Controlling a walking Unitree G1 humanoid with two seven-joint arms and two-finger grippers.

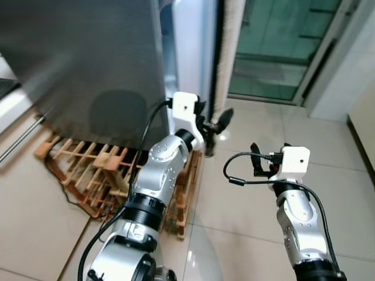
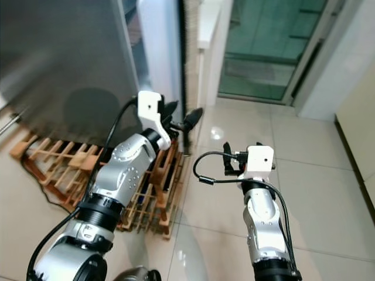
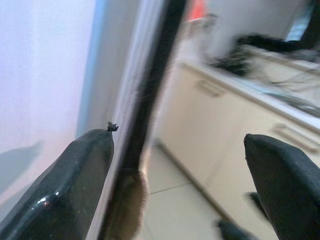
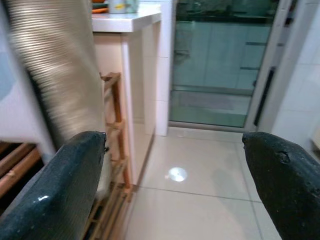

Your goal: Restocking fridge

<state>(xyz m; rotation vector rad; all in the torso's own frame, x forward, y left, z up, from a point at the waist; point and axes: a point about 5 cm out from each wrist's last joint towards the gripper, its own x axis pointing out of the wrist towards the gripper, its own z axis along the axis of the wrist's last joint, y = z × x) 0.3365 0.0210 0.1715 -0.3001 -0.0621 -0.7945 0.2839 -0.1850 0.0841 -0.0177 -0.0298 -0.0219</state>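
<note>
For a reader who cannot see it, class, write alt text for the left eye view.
The left gripper, fingers open, reaches toward the edge of a tall grey fridge door. The right gripper hovers open over the tiled floor; a wooden rack sits below the fridge.

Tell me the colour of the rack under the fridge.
Light natural wood; the rack shows best in the left eye view.

Wooden rack [image 1: 99,170] on tiled floor [image 1: 246,193]; glass door [image 1: 281,47] beyond.

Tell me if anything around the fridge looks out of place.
Yes: a slatted wooden rack stands on the tiled floor against the grey fridge, slanted, beneath the open left gripper.
</note>
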